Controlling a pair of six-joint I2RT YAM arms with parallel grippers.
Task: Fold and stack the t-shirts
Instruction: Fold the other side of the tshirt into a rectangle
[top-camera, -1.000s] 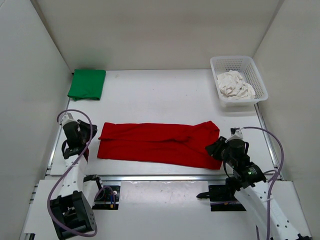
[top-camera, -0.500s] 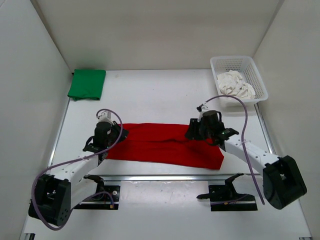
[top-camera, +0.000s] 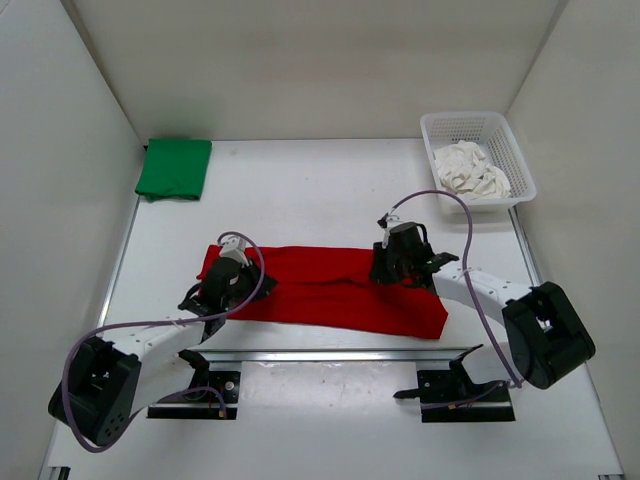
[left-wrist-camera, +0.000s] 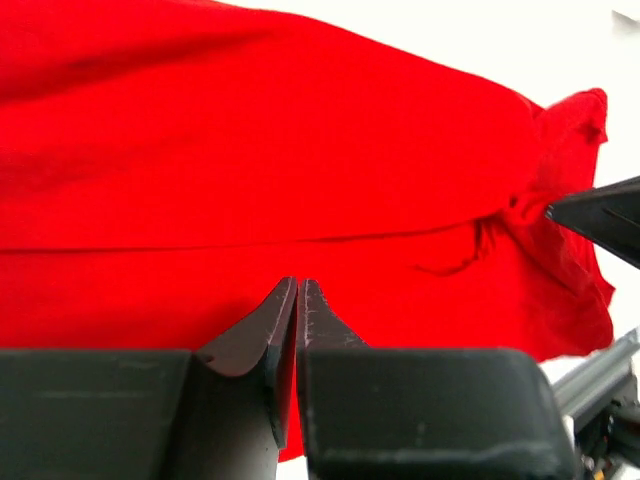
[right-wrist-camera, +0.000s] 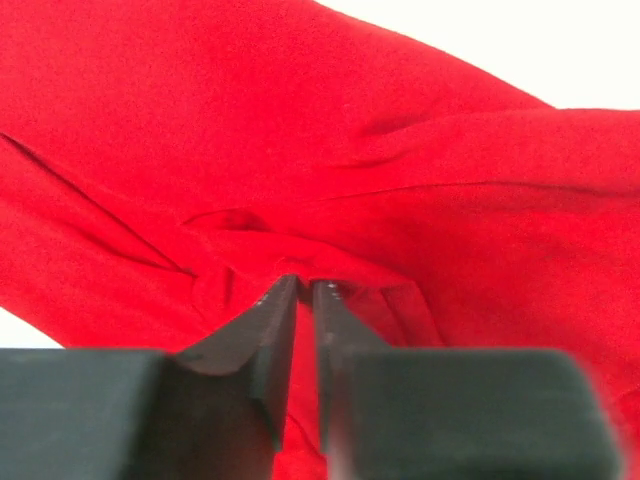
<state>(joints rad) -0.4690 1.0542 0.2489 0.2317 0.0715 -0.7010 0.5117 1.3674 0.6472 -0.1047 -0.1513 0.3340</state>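
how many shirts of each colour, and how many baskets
green shirt: 1
red shirt: 1
white shirt: 1
basket: 1
total: 4

You're in a lab robot cell. A white table (top-camera: 320, 190) sits boxed by plain white panels (top-camera: 300, 60) on three sides. An aluminium rail (top-camera: 340, 353) and black mounting plates (top-camera: 440, 385) line its near edge.
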